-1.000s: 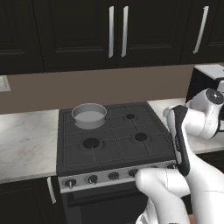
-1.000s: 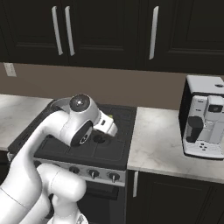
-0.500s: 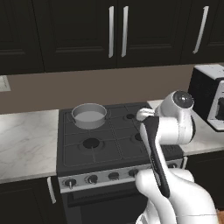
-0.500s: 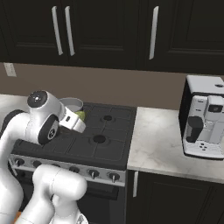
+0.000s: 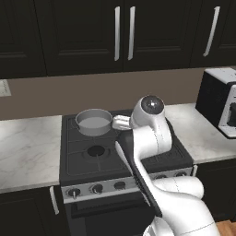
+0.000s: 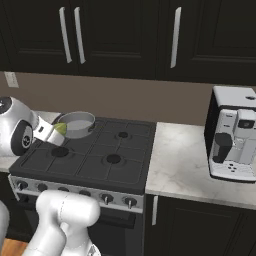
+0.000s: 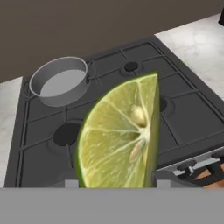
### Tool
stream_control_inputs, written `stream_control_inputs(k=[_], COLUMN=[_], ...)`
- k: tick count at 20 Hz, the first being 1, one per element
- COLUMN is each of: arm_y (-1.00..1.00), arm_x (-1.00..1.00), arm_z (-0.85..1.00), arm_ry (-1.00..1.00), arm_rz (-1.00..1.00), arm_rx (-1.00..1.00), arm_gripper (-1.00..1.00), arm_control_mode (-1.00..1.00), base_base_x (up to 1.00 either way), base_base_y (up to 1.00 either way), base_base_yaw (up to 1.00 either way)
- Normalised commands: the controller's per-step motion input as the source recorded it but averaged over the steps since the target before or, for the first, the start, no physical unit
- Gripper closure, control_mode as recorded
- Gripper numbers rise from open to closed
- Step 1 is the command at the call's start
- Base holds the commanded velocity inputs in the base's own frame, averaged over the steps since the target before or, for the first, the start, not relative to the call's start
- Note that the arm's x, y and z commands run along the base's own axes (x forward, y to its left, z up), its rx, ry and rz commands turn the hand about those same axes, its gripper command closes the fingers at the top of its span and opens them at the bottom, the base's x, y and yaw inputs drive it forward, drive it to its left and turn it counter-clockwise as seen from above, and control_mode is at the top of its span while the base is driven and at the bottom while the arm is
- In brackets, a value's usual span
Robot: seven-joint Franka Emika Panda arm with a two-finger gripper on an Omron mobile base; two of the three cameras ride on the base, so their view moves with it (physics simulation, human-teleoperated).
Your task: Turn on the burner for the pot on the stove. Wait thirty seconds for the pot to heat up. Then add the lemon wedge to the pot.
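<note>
Hand view | one lemon wedge (image 7: 120,138) pinched in claw (image 7: 116,183) | one pot (image 7: 59,81)

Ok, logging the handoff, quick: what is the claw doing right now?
Claw: closed on the lemon wedge, held in the air just short of the pot.

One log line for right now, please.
phase: carrying to pot | gripper: shut on lemon wedge | pot: rear-left burner of stove, no wedge inside yet
</note>
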Motion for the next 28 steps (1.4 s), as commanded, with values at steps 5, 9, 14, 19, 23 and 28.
stream_control_inputs(k=[5, 9, 14, 19, 23, 28], arm_y=[0.94, 0.64, 0.36, 0.09, 0.0, 0.0], arm_x=[0.0, 0.0, 0.0, 0.0, 0.0, 0.0], arm_z=[0.15, 0.0, 0.0, 0.0, 0.0, 0.0], arm_ry=[0.08, 0.04, 0.07, 0.03, 0.0, 0.0], arm_rz=[0.01, 0.12, 0.24, 0.25, 0.13, 0.0], arm_rx=[-0.03, -0.04, -0.02, 0.0, 0.0, 0.0], arm_gripper=[1.0, 1.0, 1.0, 1.0, 1.0, 1.0], arm_control_mode=[-1.0, -1.0, -1.0, -1.0, -1.0, -1.0], base_base_x=[0.0, 0.0, 0.0, 0.0, 0.0, 0.0], base_base_y=[0.0, 0.0, 0.0, 0.0, 0.0, 0.0], base_base_yaw=[0.0, 0.0, 0.0, 0.0, 0.0, 0.0])
